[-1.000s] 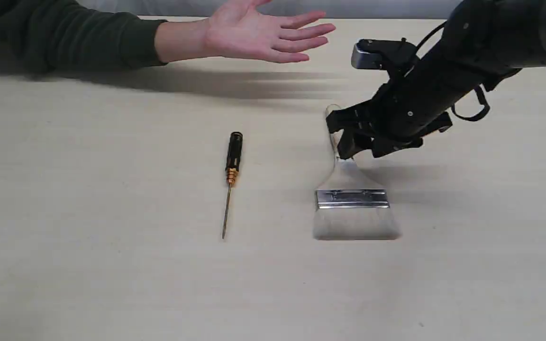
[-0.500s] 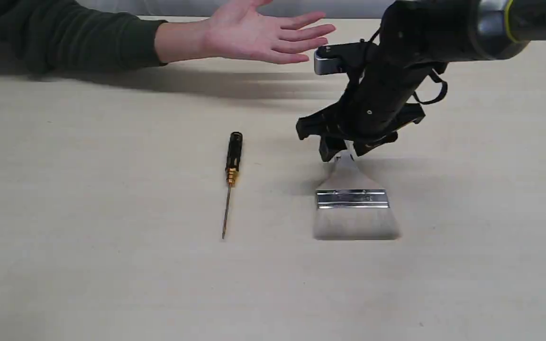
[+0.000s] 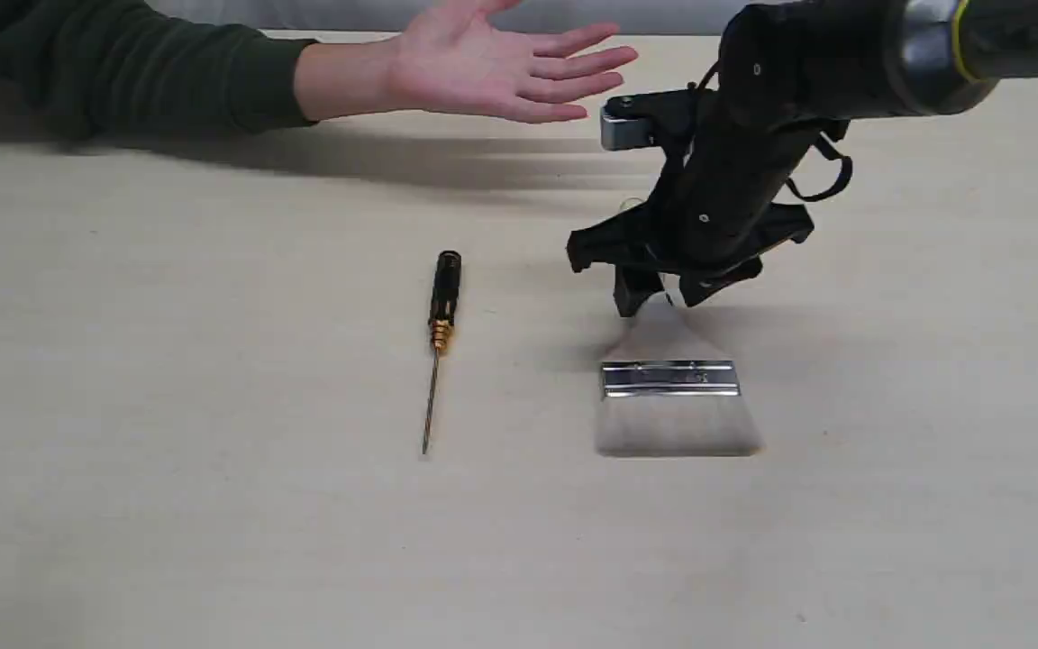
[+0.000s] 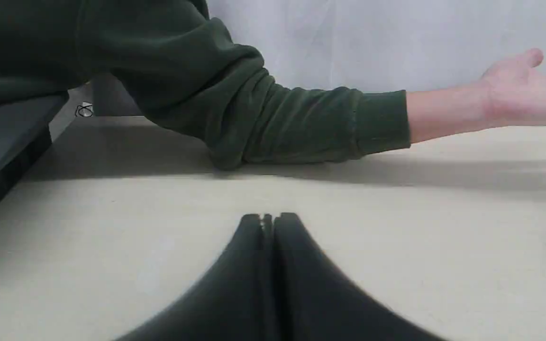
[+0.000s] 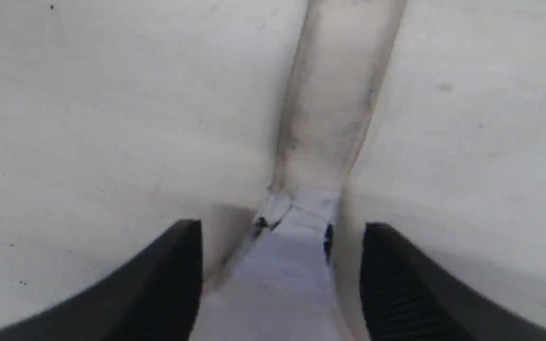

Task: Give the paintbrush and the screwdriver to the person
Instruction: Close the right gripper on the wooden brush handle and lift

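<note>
both paintbrush (image 3: pixel 670 379), screwdriver (image 3: pixel 443 297) lie near-parallel, handles pointing away from camera

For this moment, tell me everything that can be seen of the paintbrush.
The paintbrush lies flat on the table, right of the screwdriver in the exterior view. Its wide, pale bristles point toward that camera, and a shiny silver ferrule bands them. The handle, pale wood with grey smudges, narrows away from the ferrule and is mostly hidden behind the right gripper. The gripper's open jaws straddle it with a gap on each side, so only the table appears to touch it.
</note>
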Tool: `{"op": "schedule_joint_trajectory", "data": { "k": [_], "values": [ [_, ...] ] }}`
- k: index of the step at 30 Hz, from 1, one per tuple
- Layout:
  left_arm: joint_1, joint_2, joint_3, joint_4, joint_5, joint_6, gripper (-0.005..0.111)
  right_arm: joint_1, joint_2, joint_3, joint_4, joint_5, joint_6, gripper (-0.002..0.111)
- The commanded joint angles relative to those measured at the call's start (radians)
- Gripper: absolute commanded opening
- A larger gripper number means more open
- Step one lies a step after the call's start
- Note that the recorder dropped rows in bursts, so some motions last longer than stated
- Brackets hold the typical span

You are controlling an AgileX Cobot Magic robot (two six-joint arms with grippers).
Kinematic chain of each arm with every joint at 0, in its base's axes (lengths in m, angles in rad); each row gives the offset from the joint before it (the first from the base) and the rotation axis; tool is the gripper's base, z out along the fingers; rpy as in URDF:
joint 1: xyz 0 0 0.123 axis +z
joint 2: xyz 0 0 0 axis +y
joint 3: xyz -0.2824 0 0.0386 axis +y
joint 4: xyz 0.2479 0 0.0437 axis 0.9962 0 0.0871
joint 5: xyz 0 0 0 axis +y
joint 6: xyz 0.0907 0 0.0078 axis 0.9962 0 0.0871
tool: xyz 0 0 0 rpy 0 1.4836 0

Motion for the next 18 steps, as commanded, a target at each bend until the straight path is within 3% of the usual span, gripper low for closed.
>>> {"op": "schedule_joint_trajectory", "data": {
  "k": [1,11,18],
  "values": [
    [-0.007,-0.002,0.002,-0.002,-0.012,-0.002,0.000,0.001,0.032,-0.003,-0.011,0.001,0.006,0.053],
    [-0.007,-0.002,0.002,-0.004,-0.008,-0.002,0.000,0.001,0.089,-0.003,-0.023,-0.014,0.025,0.052],
    [-0.007,-0.002,0.002,-0.004,-0.008,-0.002,0.000,0.001,0.089,-0.003,-0.071,0.013,0.022,0.023]
  ]
}}
